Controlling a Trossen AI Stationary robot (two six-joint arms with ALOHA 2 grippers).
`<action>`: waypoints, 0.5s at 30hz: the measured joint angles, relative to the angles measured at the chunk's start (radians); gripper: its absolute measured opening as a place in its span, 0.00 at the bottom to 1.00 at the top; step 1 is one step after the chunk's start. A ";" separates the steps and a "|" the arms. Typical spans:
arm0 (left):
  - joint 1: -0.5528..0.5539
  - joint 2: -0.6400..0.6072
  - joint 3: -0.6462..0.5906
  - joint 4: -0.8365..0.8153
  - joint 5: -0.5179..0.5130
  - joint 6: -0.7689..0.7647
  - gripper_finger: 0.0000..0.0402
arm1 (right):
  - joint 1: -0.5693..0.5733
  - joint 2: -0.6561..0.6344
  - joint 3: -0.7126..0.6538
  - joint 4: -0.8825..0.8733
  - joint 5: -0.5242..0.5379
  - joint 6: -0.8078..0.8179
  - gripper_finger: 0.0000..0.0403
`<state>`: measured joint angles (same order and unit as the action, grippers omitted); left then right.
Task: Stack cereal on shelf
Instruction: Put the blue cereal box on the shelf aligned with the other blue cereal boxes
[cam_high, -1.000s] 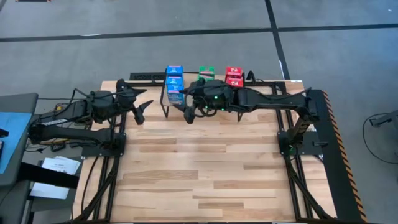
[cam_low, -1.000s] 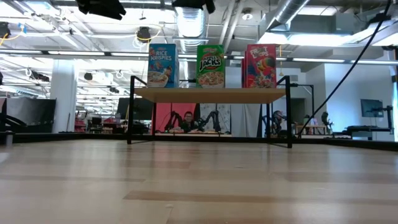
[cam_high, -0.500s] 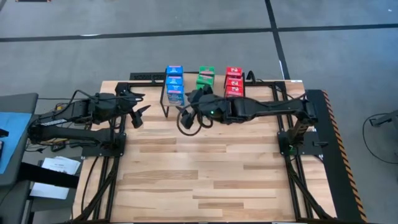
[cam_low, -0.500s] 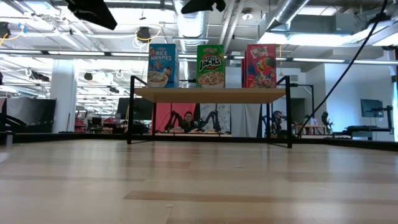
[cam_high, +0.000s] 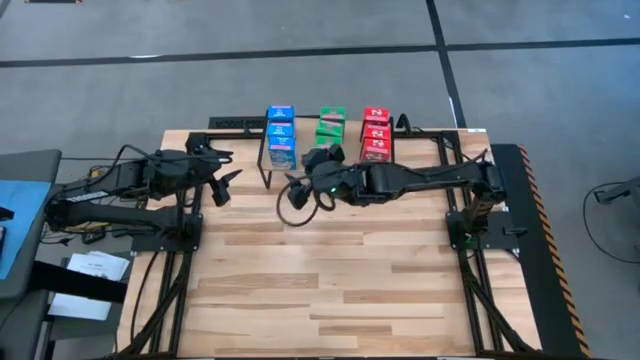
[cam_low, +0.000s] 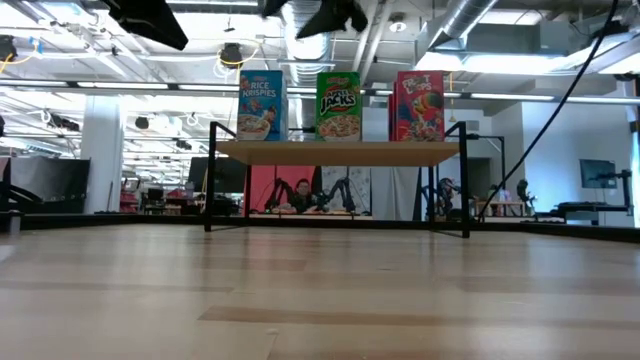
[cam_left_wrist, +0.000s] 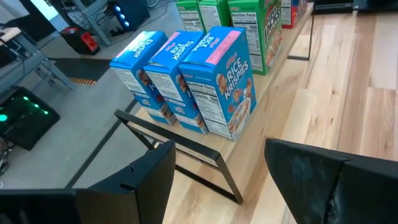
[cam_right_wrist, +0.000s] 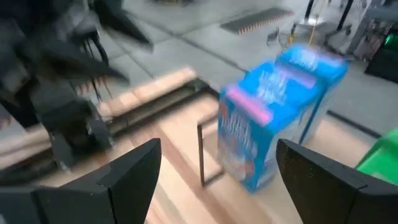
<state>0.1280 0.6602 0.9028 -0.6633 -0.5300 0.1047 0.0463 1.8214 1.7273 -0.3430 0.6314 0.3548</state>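
The shelf (cam_low: 340, 152) stands at the table's far edge on thin black legs. Upright on its plank are three blue cereal boxes (cam_high: 281, 135), green ones (cam_high: 331, 124) and red ones (cam_high: 376, 131), in rows from front to back. My left gripper (cam_high: 222, 182) hovers open and empty, left of the shelf; its wrist view faces the blue boxes (cam_left_wrist: 193, 74). My right gripper (cam_high: 294, 203) hangs open and empty above the table, in front of the shelf's left part. The blurred right wrist view shows the blue boxes (cam_right_wrist: 273, 118).
In front of the shelf lies the bare wooden tabletop (cam_high: 330, 280). Black arm mounts stand at the left (cam_high: 160, 235) and right (cam_high: 480, 225) table edges. In the low view both grippers hang high above the shelf, left (cam_low: 150, 20) and right (cam_low: 330, 15).
My right gripper has drawn back from the shelf toward the table's near-left, sinking a little and turning at the wrist, still open. My left gripper has tipped slightly downward and otherwise stayed put. The boxes have not moved.
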 joint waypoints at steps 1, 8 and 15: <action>0.000 0.000 0.000 -0.001 0.000 0.000 0.59 | 0.000 0.005 -0.004 -0.018 -0.001 0.005 0.85; 0.000 0.001 0.000 -0.001 0.000 -0.021 0.59 | 0.014 0.083 -0.002 0.067 0.026 0.023 0.85; 0.000 0.000 0.000 -0.001 0.000 -0.023 0.59 | 0.019 0.117 -0.002 0.096 0.057 0.009 0.85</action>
<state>0.1280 0.6605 0.9031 -0.6640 -0.5301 0.0818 0.0654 1.9386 1.7251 -0.2472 0.6881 0.3640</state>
